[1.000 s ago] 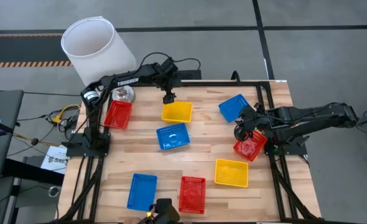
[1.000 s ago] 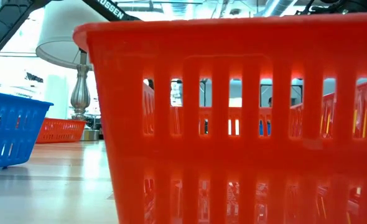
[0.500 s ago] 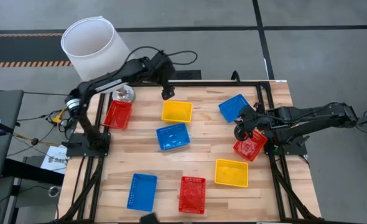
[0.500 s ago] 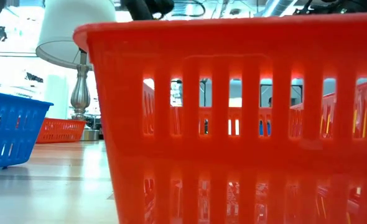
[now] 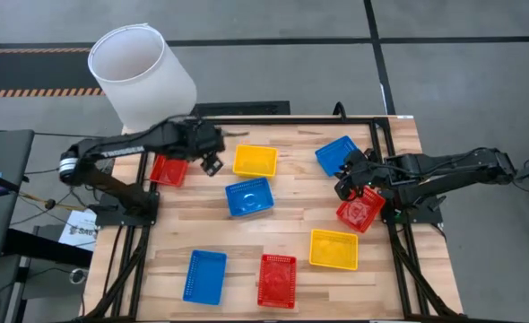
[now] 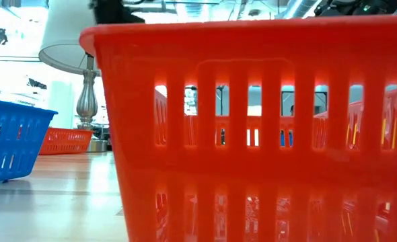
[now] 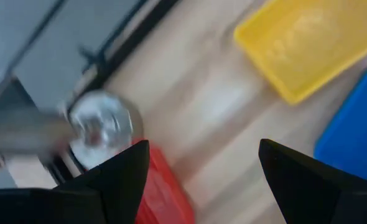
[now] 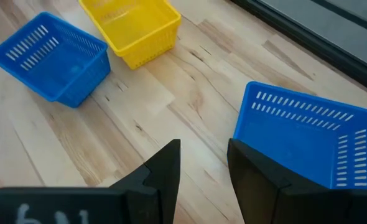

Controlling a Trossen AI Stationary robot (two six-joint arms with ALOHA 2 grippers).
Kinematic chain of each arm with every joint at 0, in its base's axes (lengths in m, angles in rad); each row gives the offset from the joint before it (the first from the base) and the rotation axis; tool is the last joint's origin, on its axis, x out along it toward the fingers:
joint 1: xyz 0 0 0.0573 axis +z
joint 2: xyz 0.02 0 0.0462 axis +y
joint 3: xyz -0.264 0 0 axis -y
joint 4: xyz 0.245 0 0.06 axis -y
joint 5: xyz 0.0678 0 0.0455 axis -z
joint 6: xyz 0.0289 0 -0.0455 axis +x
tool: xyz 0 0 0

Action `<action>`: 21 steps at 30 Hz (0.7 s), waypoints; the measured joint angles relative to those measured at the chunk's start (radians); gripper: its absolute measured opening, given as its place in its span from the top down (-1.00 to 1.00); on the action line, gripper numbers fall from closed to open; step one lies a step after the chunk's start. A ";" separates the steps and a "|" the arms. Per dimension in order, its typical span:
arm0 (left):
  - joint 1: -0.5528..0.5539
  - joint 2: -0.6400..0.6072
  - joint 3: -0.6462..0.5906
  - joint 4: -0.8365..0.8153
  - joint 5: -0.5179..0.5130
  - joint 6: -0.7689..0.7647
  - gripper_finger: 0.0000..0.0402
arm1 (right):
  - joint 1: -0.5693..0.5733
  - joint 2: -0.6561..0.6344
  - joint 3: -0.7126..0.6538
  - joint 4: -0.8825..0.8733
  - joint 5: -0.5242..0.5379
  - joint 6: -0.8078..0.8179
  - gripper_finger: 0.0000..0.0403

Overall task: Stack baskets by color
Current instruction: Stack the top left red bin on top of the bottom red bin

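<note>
Several small mesh baskets lie on the wooden table. A red one lies at the far left, a yellow one and a blue one toward the middle. My left gripper hangs open above the bare wood between the red and yellow baskets, empty. My right gripper hovers open and empty at the right, between a blue basket and a red basket partly under its arm.
More baskets lie toward the near edge: yellow, red and blue. A big white lampshade stands over the far left corner; its silver base is beside the red basket. A black frame borders the table.
My left gripper has swung from above the yellow basket's far edge toward the table's left and a little nearer, ending beside the far-left red basket; its wrist has rolled and the arm has drawn back. It stayed open. No basket has moved.
</note>
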 joint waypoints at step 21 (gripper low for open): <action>0.008 -0.076 -0.519 0.198 -0.027 -0.359 -0.45 | 0.000 0.000 0.000 -0.002 -0.003 -0.019 0.22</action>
